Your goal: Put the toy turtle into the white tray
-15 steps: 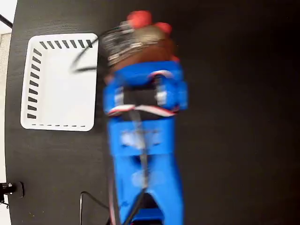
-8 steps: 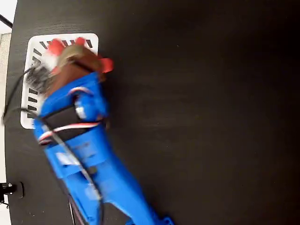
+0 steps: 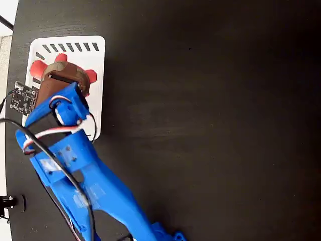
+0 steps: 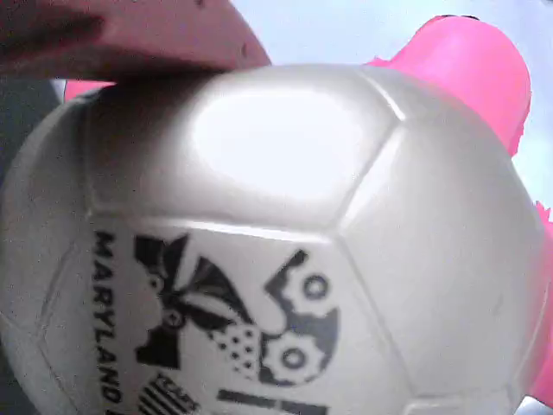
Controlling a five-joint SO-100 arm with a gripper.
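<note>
Wrist view: toy turtle (image 4: 259,242) fills the frame, right up vs. the lens. Shell glossy beige, panelled like a football, black print incl. "MARYLAND" down the left side. Pink head (image 4: 467,73) at upper right. Reddish finger (image 4: 138,35) lies across the shell top, touching it.

Fixed view: blue arm (image 3: 75,170) runs from bottom edge up-left. Gripper (image 3: 57,83) over white tray (image 3: 98,65), clenched on the turtle (image 3: 37,70); red feet stick out both sides. Turtle within tray outline, left half; resting on tray floor or not, can't tell. Small circuit board (image 3: 21,98) at wrist. Black table (image 3: 215,120) beyond.
</note>
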